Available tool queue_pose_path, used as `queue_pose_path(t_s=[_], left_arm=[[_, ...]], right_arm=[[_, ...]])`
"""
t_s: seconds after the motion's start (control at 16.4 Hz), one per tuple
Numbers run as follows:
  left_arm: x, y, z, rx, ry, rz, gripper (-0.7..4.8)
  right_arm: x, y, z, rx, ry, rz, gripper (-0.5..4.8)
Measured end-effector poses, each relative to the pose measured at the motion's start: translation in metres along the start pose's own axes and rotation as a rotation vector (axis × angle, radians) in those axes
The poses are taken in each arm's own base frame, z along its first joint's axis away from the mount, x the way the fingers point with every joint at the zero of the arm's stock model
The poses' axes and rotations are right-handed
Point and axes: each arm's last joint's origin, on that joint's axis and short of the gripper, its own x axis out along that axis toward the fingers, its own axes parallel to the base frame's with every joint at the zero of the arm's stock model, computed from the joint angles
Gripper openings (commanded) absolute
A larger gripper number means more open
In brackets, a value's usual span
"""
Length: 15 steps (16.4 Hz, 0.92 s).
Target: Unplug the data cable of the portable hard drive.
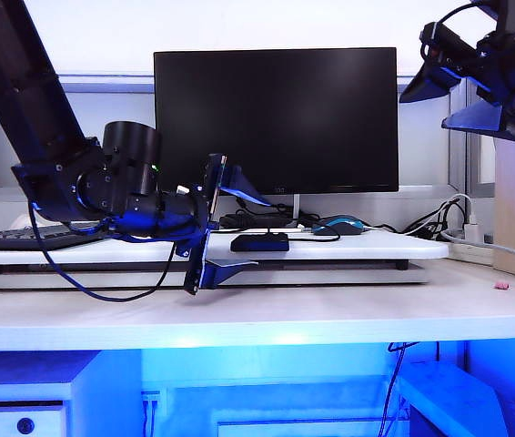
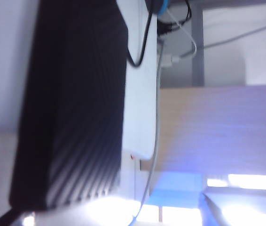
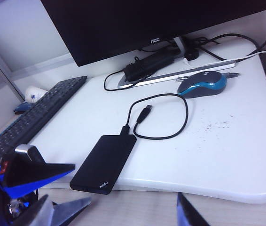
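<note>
the portable hard drive (image 3: 105,163) lies flat on the white desk board (image 3: 227,155), near its front edge and well in front of the monitor (image 3: 137,23). its long axis runs from that front edge back toward the monitor, slanted a little. the data cable (image 3: 163,115) is still plugged into the drive's far short end, the end facing the monitor; from there it curls in a loop toward the blue mouse (image 3: 202,84), and its free usb plug rests inside the loop.

the left gripper (image 1: 214,223) is the nearer one. it hangs at the board's front edge just beside the drive (image 1: 259,241), on the keyboard (image 3: 29,122) side, fingers spread wide and holding nothing. the right gripper (image 1: 462,96) is high up on the other side, well apart from the drive and out to the side of the monitor's upper part, jaws parted and empty.

so the plug to pull sits on the side of the drive away from both grippers, and i'd guess one must pin the box while the other reaches past it to draw the plug out along that long axis.
</note>
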Motion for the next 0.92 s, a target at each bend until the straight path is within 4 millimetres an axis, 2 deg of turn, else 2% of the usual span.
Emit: queue_pose_path(t_s=[0.31, 0.37, 0.49, 0.61, 0.73, 0.79, 0.86, 0.92], left_arm=[[0.007, 0.0, 0.005, 0.0, -0.029, 0.008, 4.79], [0.008, 0.006, 0.005, -0.009, -0.046, 0.03, 4.79], [0.009, 0.009, 0.006, -0.008, -0.08, 0.04, 4.35], [0.014, 0.008, 0.01, -0.004, -0.101, 0.032, 3.32], [0.026, 0.003, 0.019, -0.03, -0.072, 0.05, 3.32], [0.028, 0.002, 0.019, -0.03, -0.066, 0.053, -0.06], [0.028, 0.006, 0.018, 0.013, -0.036, 0.091, -0.05], [0.028, 0.003, 0.02, -0.006, -0.027, 0.054, -0.06]], right_arm=[[0.006, -0.005, -0.008, -0.006, 0.03, -0.01, 3.38], [0.009, -0.005, -0.007, -0.007, 0.027, -0.009, 3.38], [0.011, -0.003, -0.001, -0.015, -0.004, 0.002, 3.38], [0.015, -0.007, -0.009, -0.007, 0.025, -0.009, 3.38], [0.015, -0.007, -0.008, -0.008, 0.021, -0.007, 3.37], [0.015, -0.007, -0.008, -0.009, 0.02, -0.005, 3.37], [0.015, -0.007, -0.008, -0.01, 0.018, 0.0, 3.37], [0.015, -0.007, -0.007, -0.011, 0.012, 0.0, 3.37]])
